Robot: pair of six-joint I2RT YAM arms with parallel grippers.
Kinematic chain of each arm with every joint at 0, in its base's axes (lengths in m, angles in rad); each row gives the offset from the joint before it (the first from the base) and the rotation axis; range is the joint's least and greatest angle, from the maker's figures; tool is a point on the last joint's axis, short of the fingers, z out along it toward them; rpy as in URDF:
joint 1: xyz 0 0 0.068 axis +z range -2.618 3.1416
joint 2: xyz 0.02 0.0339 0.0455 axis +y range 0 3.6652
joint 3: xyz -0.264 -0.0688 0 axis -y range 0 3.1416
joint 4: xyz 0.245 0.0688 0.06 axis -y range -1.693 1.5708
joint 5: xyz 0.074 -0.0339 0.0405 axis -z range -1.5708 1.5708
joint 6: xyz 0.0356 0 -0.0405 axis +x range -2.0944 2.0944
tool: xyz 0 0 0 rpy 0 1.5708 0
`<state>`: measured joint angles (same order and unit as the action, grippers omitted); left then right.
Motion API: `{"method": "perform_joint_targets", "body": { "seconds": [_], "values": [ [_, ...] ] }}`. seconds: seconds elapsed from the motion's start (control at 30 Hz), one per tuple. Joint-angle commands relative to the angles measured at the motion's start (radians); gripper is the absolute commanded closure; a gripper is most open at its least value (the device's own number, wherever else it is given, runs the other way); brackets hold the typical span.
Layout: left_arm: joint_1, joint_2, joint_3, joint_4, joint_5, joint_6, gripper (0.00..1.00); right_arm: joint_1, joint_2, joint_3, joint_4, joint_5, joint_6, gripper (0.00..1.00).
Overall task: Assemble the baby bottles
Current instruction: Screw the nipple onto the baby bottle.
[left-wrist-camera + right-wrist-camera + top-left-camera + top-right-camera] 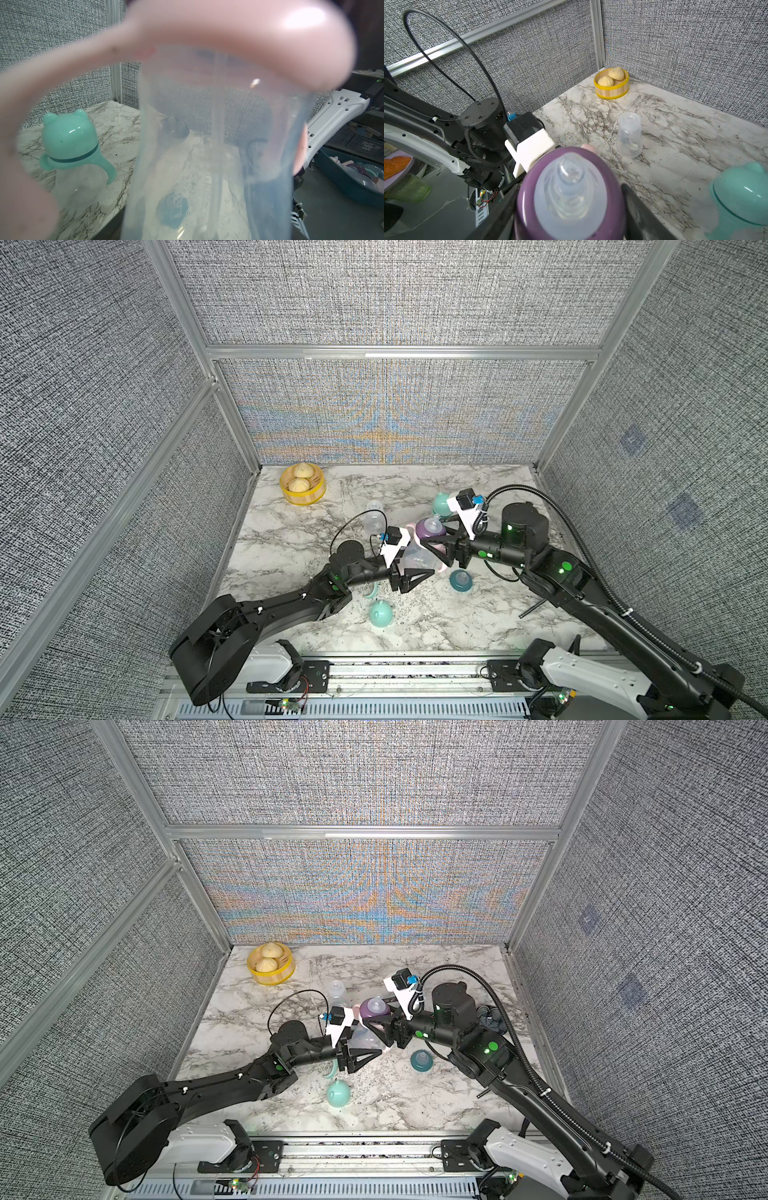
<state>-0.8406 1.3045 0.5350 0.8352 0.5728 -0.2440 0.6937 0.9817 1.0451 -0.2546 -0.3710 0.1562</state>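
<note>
Above the counter [291, 547], our left hand [417, 568] clamps the pink-ringed bottle [415, 556]; the right hand [438, 539] brackets its purple collar [430, 527] (grip unclear). One mint bottle [440, 505] looks finished, the third bottle [374, 520] bare.

A yellow steamer basket [305, 498] stands in the far left corner of the white, grey-veined marble surface [415, 485], close to both walls. Two pale buns [300, 484] lie in it, touching each other. A dark patterned bowl [494, 1020] sits near the right edge, mostly hidden. Grey woven panels [395, 294] in aluminium frames [399, 352] enclose the left, far and right edges.
</note>
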Motion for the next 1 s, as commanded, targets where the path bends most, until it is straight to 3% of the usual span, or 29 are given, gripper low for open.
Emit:
{"method": "perform_joint_targets", "body": {
  "seconds": [0.0,0.23,0.5,0.97],
  "values": [
    [0.001,-0.008,0.006,0.007,-0.026,0.019,1.00,-0.002,0.004,0.012,0.028,-0.001,0.014,0.36],
    [0.001,-0.042,0.000,-0.056,-0.225,0.096,1.00,0.007,0.020,0.015,0.037,0.056,0.063,0.58],
    [0.001,-0.095,-0.043,-0.036,-0.498,0.128,1.00,0.193,0.049,0.012,0.086,0.352,0.082,0.78],
    [-0.029,-0.085,-0.055,-0.024,-0.682,0.166,1.00,0.426,0.236,0.116,0.137,0.920,0.218,0.89]
  ]
}}
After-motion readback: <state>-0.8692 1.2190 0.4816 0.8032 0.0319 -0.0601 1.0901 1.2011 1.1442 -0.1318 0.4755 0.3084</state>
